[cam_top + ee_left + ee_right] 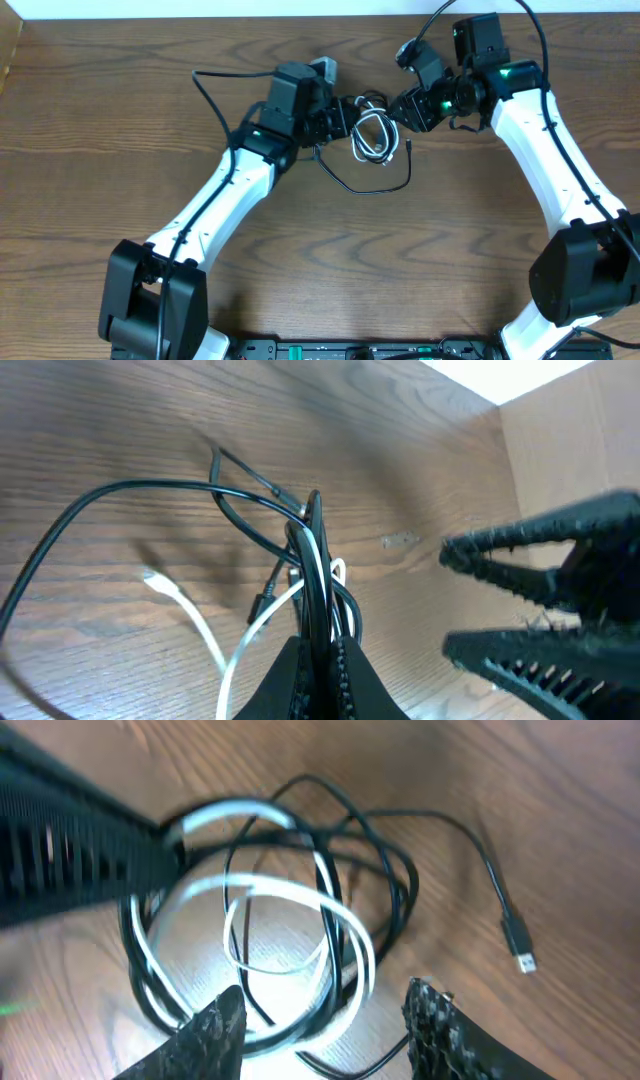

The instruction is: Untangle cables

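**A:** Closest to the lens in the left wrist view, the left fingers (322, 660) are pressed tight together. They pinch the cables (318, 575), and both black and white strands rise out of the pinch.

**B:** And the arms?

**A:** The left arm (215, 200) stretches diagonally from the near left corner to the far middle of the surface (100, 120). The right arm (545, 150) runs up the right side and bends inward. The two wrists face each other across the bundle.

**B:** The right fingers?

**A:** The right fingers (215, 1035) stand partly apart, one on either side of the coil's edge, gripping nothing.

**B:** How does the bundle look?

**A:** It is a set of loose, overlapping loops between the two wrists. The white cable (290, 892) is wound through the black cable (400, 885). One black tail runs out to a small plug (520, 950) hanging above the wood, apart from the coil.
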